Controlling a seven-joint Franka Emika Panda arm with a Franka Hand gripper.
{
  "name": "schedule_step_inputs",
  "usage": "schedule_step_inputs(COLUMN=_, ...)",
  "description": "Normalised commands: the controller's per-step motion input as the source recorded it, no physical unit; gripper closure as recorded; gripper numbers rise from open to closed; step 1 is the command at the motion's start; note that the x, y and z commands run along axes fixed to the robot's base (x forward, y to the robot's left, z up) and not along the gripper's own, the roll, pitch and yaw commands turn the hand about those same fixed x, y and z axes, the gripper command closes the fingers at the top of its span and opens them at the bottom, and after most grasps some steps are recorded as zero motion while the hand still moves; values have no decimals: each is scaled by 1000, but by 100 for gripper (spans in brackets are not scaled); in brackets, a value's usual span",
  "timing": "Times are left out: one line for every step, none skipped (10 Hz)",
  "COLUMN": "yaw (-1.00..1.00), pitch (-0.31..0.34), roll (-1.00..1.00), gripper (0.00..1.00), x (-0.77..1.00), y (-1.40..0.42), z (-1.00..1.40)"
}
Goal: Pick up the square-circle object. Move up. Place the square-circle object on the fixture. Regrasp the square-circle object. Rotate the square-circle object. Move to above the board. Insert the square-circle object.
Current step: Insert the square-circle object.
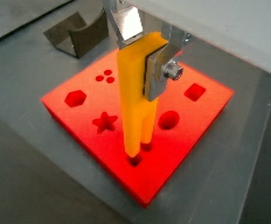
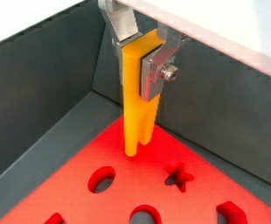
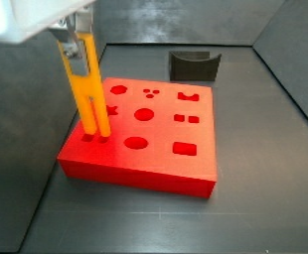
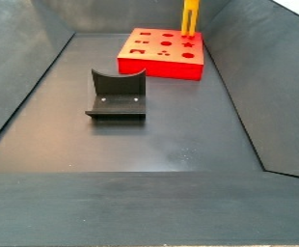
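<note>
Square-circle object [image 1: 138, 96] is a slim yellow bar, shading to orange along its lower edges, standing upright with its bottom end at the surface of the board [image 1: 91, 140]; whether the tip has entered a hole cannot be told. The pincer [image 1: 144, 54] clamps its upper end between silver plates, at the top centre of both wrist views. In a side view the bar [image 3: 85, 87] stands at the red board's [image 3: 157, 164] left edge, left of centre in the frame. The fixture [image 4: 116, 96], a dark notched bracket, sits apart on the grey counter [image 4: 152, 145], centre-left.
</note>
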Motion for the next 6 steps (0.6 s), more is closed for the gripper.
schedule_step_inputs(yaw=123, pitch=40, roll=50, gripper=100, x=-151, y=-23, z=-266)
schedule_step_inputs(yaw=29, pitch=17, roll=56, gripper=100, x=-169, y=-157, z=-200)
schedule_step_inputs(yaw=0, pitch=11, roll=74, gripper=100, x=-97, y=-286, z=-140)
schedule_step_inputs(yaw=-6, pitch=0, roll=64, gripper=100, x=0, y=-309, z=-120)
schedule_step_inputs(yaw=-43, pitch=0, roll=49, gripper=100, x=0, y=-137, z=-200)
schedule_step_inputs(yaw=-40, pitch=0, roll=29, gripper=100, x=20, y=0, z=-337)
